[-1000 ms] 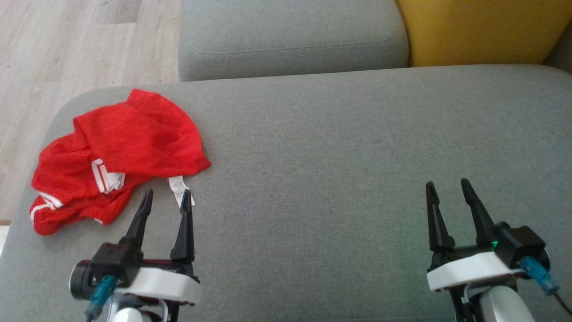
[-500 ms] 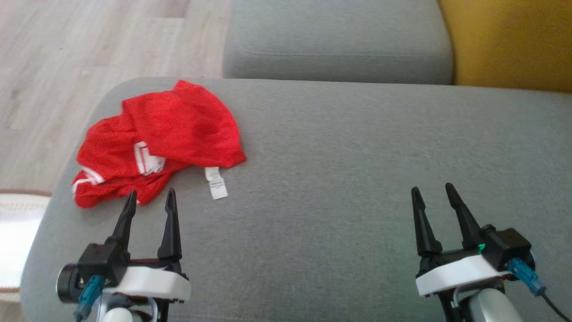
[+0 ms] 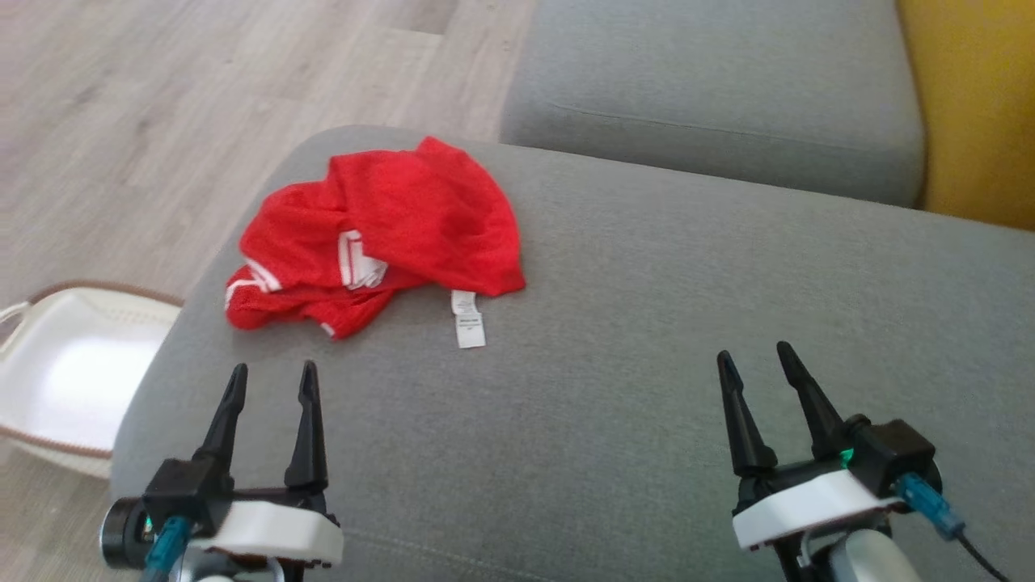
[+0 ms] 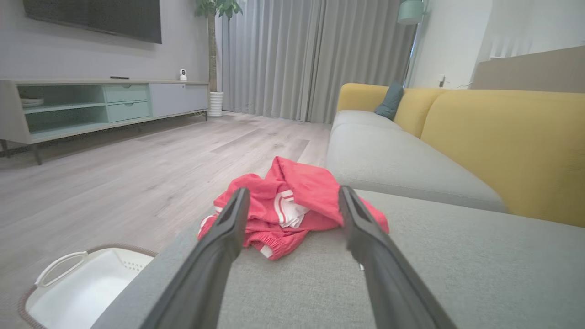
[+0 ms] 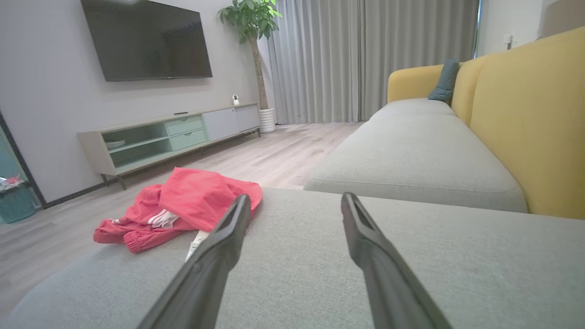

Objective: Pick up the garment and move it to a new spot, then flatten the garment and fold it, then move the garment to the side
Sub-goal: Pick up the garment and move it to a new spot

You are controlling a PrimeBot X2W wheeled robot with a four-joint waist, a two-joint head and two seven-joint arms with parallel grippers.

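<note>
L claw (image 3: 272,369), R claw (image 3: 752,352) wide open, empty; red shorts (image 3: 404,210) ahead of L: advise grabbing bunched fabric, not tag (image 3: 469,323).

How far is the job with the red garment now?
Done: nothing; the red garment lies crumpled at a corner of the grey cushion. In hand: the left gripper and right gripper are open, empty, short of it. Left: pick up, move, flatten, fold, set aside.
</note>
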